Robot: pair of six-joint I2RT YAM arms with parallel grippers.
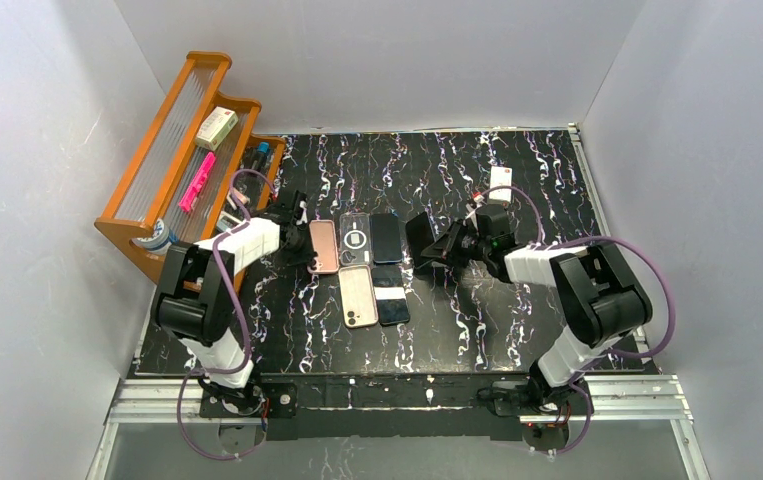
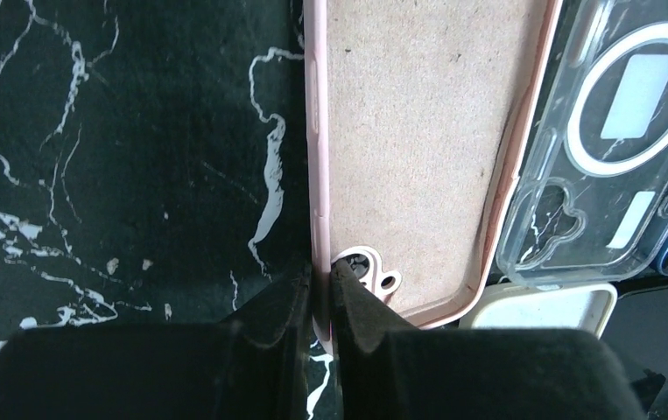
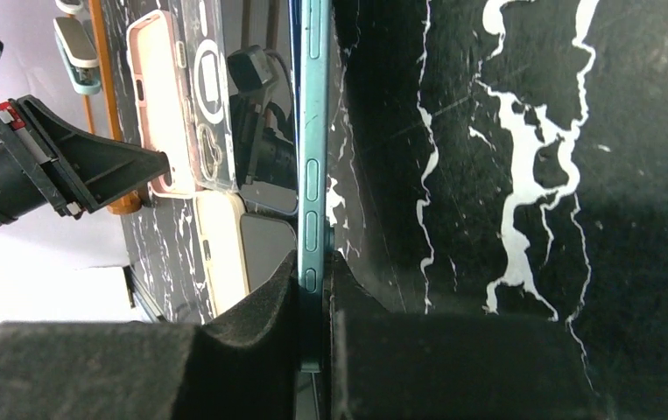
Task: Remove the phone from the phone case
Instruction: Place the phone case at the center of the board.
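The pink phone case lies open side up on the table, with its tan felt lining bare and no phone in it. My left gripper is shut on the case's left wall beside the camera cutout; it also shows in the top view. A teal phone stands on its edge, apart from the case. My right gripper is shut on it near its side buttons. In the top view the right gripper holds the phone right of the row of phones.
A clear case and a dark phone lie between the grippers. An empty cream phone case and a black phone lie nearer. An orange rack stands at the left. A white card lies far right.
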